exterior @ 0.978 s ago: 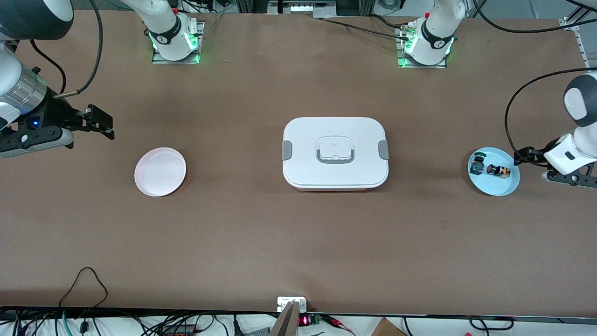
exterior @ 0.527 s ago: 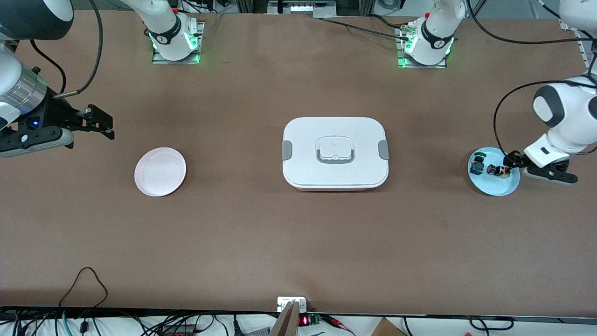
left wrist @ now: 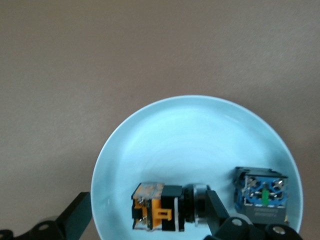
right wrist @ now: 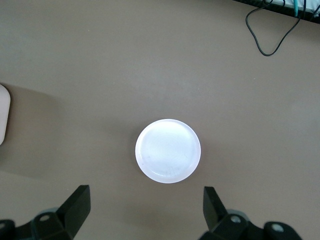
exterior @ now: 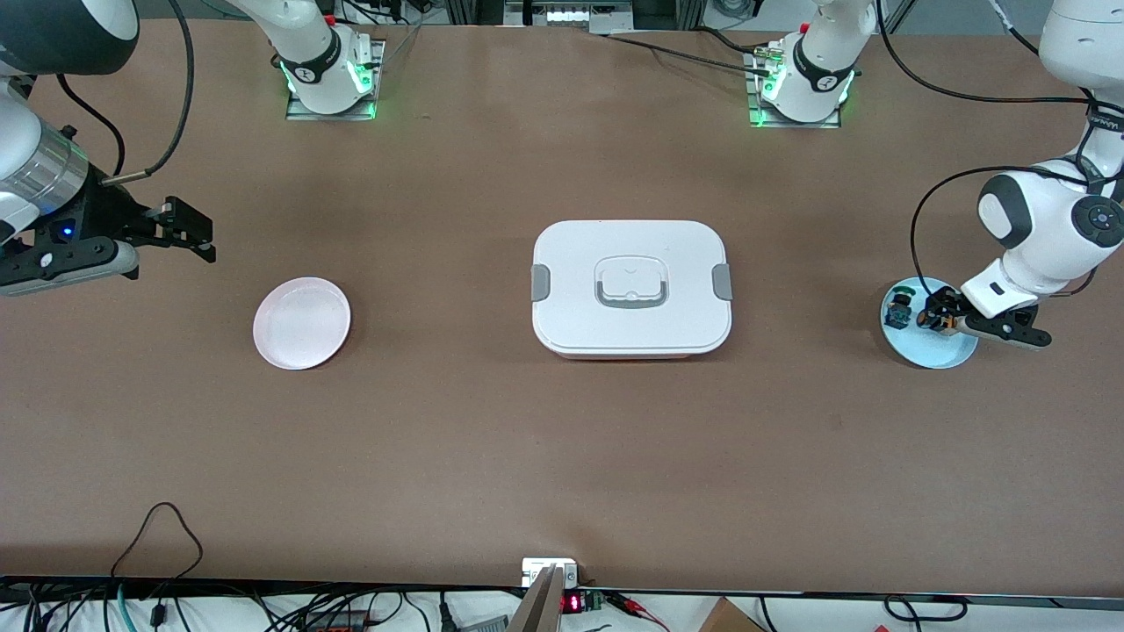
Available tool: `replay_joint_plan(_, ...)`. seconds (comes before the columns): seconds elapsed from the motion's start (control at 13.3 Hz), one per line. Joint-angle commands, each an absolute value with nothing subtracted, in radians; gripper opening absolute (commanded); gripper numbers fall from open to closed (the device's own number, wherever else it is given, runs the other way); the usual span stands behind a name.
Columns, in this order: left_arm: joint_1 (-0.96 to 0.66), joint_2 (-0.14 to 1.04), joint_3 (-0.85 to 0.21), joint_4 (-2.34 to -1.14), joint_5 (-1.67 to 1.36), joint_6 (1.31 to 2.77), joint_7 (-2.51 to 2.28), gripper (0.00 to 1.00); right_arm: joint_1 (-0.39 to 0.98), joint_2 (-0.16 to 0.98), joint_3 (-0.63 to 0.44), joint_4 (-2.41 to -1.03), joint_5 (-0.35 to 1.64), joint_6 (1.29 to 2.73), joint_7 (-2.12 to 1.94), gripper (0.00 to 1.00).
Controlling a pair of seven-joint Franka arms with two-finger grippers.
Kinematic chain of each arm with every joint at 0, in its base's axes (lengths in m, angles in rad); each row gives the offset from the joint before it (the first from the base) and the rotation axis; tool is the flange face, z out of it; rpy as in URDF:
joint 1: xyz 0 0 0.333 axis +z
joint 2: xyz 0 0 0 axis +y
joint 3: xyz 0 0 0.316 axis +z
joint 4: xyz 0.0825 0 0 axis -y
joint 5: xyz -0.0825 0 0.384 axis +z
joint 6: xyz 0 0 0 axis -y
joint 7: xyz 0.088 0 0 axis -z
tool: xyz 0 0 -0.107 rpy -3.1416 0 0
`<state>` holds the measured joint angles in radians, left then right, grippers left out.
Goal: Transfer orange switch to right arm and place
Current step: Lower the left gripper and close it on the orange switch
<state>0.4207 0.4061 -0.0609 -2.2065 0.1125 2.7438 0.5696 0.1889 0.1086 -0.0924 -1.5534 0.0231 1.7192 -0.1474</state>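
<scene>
Descent marks the change: the left hand [exterior: 938,309] has dropped from beside the round, glossy light-blue plate [exterior: 940,354] to over it, fingers spread astride the boxy orange switch [left wrist: 156,214], which lies beside the blue-green switch [left wrist: 262,195]. The right hand [exterior: 189,230] waits, spread, above the desk [exterior: 562,439] near the pink plate [exterior: 301,323].

In your front view, the left end effector [exterior: 938,309] covers most of the orange switch [exterior: 928,319], so you cannot tell whether its fingers touch it. In your left wrist view, the picture's edge cuts off both fingers [left wrist: 75,220]. The right end effector [right wrist: 145,210] is cut off likewise. The lunch box [right wrist: 3,114] shows only as a sliver.
</scene>
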Motion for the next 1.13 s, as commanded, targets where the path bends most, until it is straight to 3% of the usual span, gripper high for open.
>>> replay_joint_plan(0.0, 0.566, 0.399, -0.199, -2.203, 0.107, 2.74, 0.575, 1.0, 0.193, 0.089, -0.092, -1.569, 0.026, 1.723, -0.144, 1.0)
replay_joint_plan(0.23, 0.662, 0.428, -0.282, -2.203, 0.107, 2.737, 0.578, 1.0, 0.193, 0.089, -0.092, -1.569, 0.026, 1.723, -0.144, 1.0)
replay_joint_plan(0.53, 0.672, 0.446, -0.288, -2.206, 0.107, 2.734, 0.577, 1.0, 0.192, 0.089, -0.092, -1.569, 0.026, 1.723, -0.144, 1.0)
replay_joint_plan(0.9, 0.797, 0.465, -0.412, -2.206, 0.107, 2.706, 0.578, 1.0, 0.192, 0.089, -0.092, -1.569, 0.026, 1.721, -0.144, 1.0)
replay_joint_plan(1.05, 0.799, 0.474, -0.413, -2.206, 0.107, 2.706, 0.584, 1.0, 0.192, 0.089, -0.092, -1.569, 0.026, 1.721, -0.144, 1.0)
